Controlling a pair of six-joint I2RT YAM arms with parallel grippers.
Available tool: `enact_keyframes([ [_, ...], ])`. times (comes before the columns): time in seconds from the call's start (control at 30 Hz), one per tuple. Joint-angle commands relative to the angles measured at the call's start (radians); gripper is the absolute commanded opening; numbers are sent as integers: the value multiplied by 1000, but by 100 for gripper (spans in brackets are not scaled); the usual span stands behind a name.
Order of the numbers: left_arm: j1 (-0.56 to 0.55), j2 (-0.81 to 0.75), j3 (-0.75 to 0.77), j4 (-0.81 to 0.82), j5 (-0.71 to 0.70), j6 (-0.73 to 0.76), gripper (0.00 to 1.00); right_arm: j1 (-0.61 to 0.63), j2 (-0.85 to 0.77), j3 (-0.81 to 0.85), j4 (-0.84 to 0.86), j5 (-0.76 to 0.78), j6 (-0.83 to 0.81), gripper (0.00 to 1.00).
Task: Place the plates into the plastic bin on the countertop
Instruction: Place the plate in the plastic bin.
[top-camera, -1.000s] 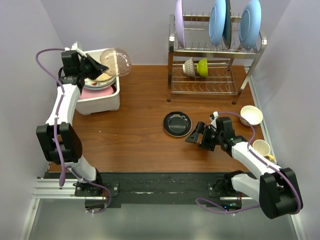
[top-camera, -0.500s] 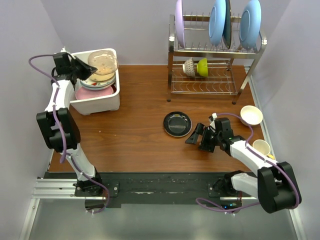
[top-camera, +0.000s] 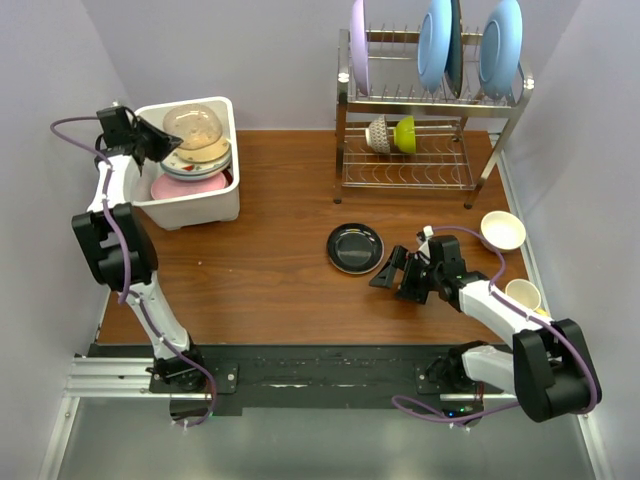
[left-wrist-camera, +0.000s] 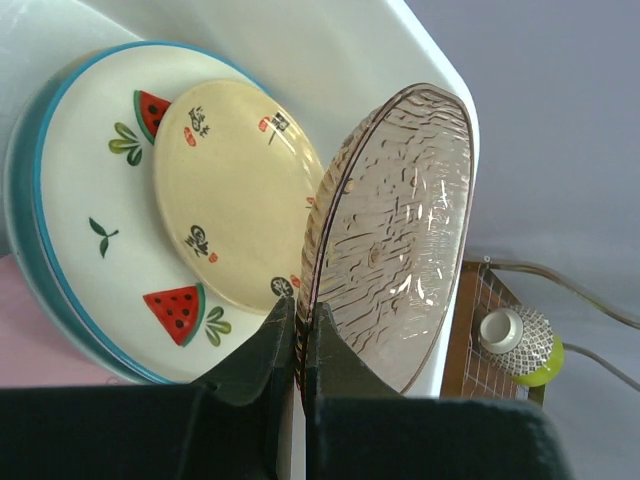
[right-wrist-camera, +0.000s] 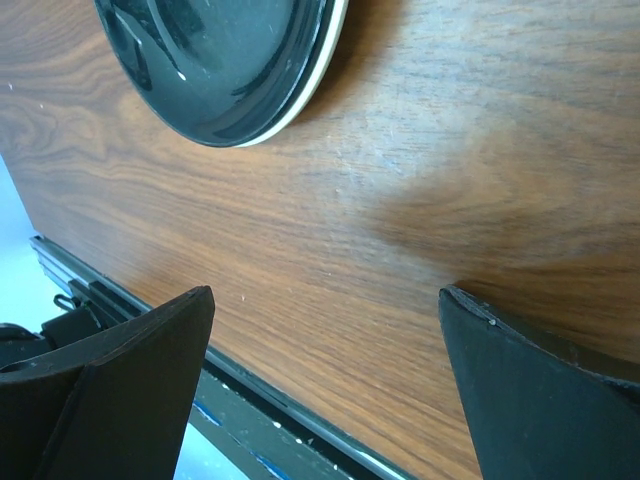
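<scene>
Left gripper (top-camera: 150, 140) was over at the plastic bin (top-camera: 205, 207), which sat at the 10 o'clock corner of the countertop (top-camera: 270, 275). Its fingers (left-wrist-camera: 262, 350) were pinched tight on the rim of the brownish glass plate (left-wrist-camera: 395, 230), one on each face with the edge sandwiched between them. From that pinch the plate rose toward 1 o'clock in the left wrist view, standing tilted on edge over the bin's far rim. From the top camera the plate (top-camera: 193, 125) hung above the stack inside the bin; whether it touched the stack, I couldn't tell.

Below it lay the small yellowish plate (left-wrist-camera: 235, 190), stacked on the white plate with watermelon motifs (left-wrist-camera: 90, 200), and a pink plate (top-camera: 190, 187) showed at the bottom of the pile.

Over on the other side, the right gripper (top-camera: 398, 272) sat low over the wood, fingers (right-wrist-camera: 130, 360) spread wide with only bare wood grain between them. The black plate (top-camera: 355, 247) lay flat on the countertop at about 10 o'clock from that gripper, near but clear of both fingertips. In the right wrist view it filled the top edge near 11 o'clock, with a pale rim showing
</scene>
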Motion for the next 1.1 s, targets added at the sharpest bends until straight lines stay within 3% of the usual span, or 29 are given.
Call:
enact_keyframes([
  [0.0, 4, 18, 93, -35, -40, -16, 0, 2, 9, -10, 15, 1, -8, 99],
  [0.3, 4, 104, 147, -61, -26, -53, 0, 2, 2, 4, -15, 6, -23, 99],
  [0.37, 4, 118, 151, -73, -23, -48, 5, 2, 2, 1, -15, 7, -25, 99],
  [0.73, 3, 167, 200, -156, -48, 26, 8, 3, 6, 10, -25, 10, -34, 99],
  [1.07, 0, 203, 216, -169, -17, 42, 17, 3, 12, 15, -32, 6, -35, 99],
])
